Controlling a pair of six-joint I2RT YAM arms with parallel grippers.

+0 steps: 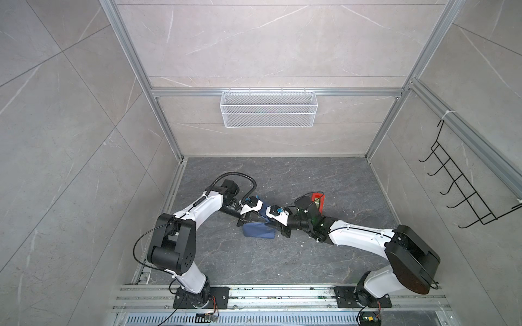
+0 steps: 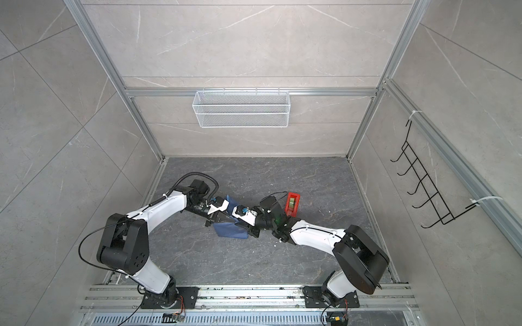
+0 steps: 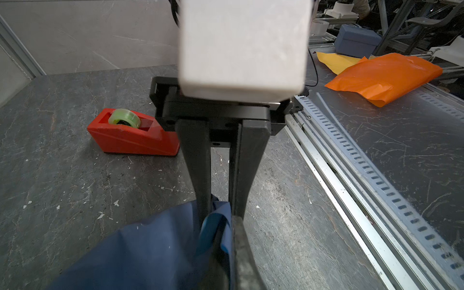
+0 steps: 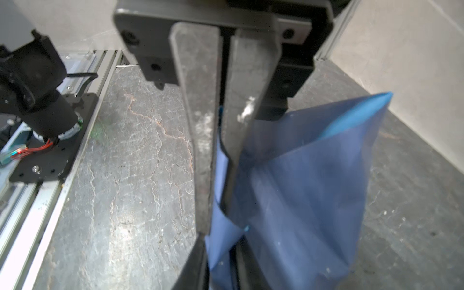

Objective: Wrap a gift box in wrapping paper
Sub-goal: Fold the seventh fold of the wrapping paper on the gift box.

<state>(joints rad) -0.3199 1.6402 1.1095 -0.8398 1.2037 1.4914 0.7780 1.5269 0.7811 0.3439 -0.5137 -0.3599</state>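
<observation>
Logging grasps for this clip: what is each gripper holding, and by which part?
The left gripper pinches the wrapping paper by a raised fold; the right gripper straddles that fold, grip unconfirmed.

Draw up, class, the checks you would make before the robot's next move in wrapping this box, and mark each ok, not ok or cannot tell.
1. Left gripper clamped on the wrapping paper: ok.
2. Right gripper gripping the paper too: cannot tell; its jaws stand narrow around a fold.
3. Paper lying flat: not ok; a flap stands up loose.
4. Gift box fully covered: cannot tell; the box is hidden.
5. Red tape dispenser upright, roll loaded, apart from the paper: ok.
</observation>
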